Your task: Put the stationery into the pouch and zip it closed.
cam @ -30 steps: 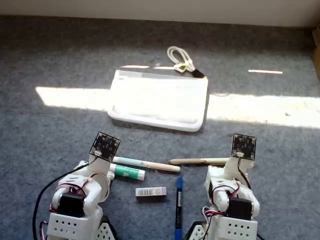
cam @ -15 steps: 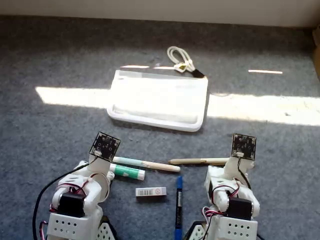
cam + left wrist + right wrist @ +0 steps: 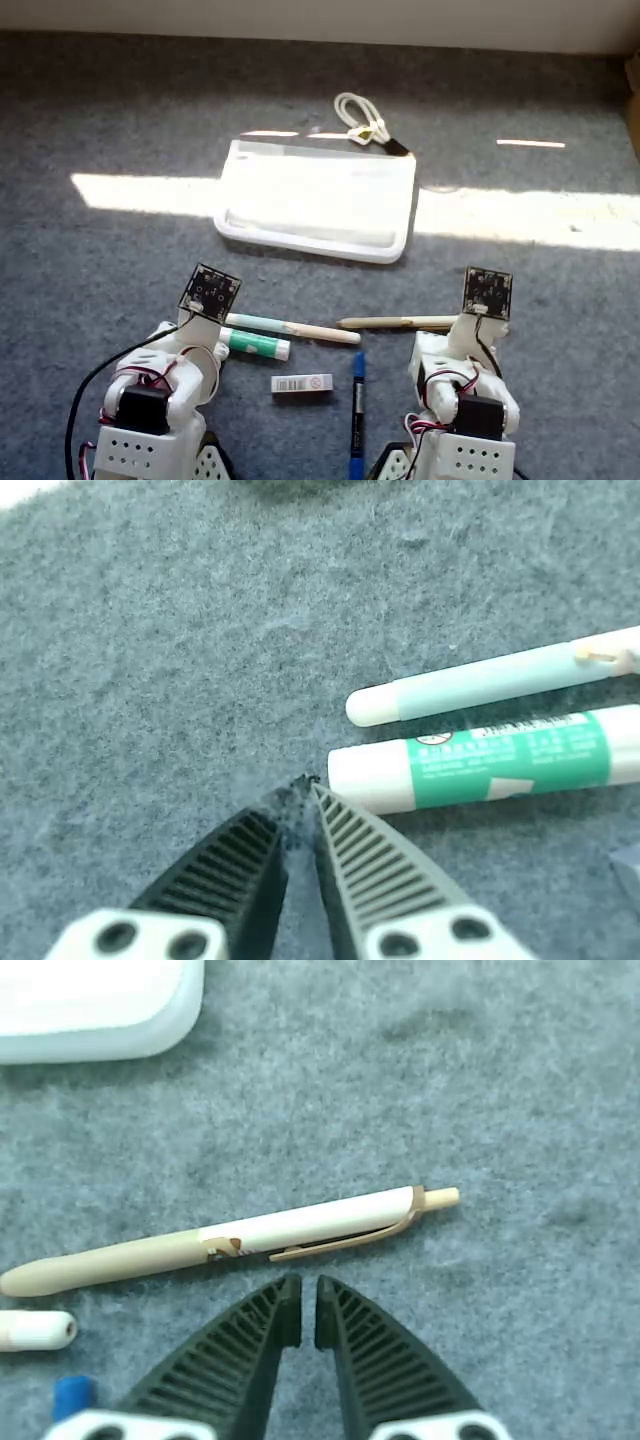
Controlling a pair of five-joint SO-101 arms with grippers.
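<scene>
stationery set, none of it in the pouch yet.

- pouch (image 3: 315, 200): white, flat on the grey carpet (image 3: 120, 260), in a band of sun, well apart from both arms. a looped cord (image 3: 357, 110) sits at its far corner. i cannot tell if the zip is open.
- left gripper (image 3: 303, 792): fingers closed on nothing, tips just beside the cap end of the green-labelled tube (image 3: 480, 760).
- right gripper (image 3: 303, 1295): fingers nearly together, holding nothing, near the beige pen (image 3: 230, 1237).
- teal pen (image 3: 290, 327), white eraser (image 3: 301, 384) and blue pen (image 3: 357, 415): between the arms.

risks, as judged:
- the tube and teal pen lie close side by side, so a grab at one may catch or roll the other.
- round barrels may roll off the pads.
- a limp pouch could slide away when an item is pushed at its mouth.

room:
- the beige pen has bare carpet on both sides, the easiest pick.
- open carpet runs between the pens and the pouch.
- the eraser and blue pen sit close to the arm bases, probably an awkward reach.
</scene>
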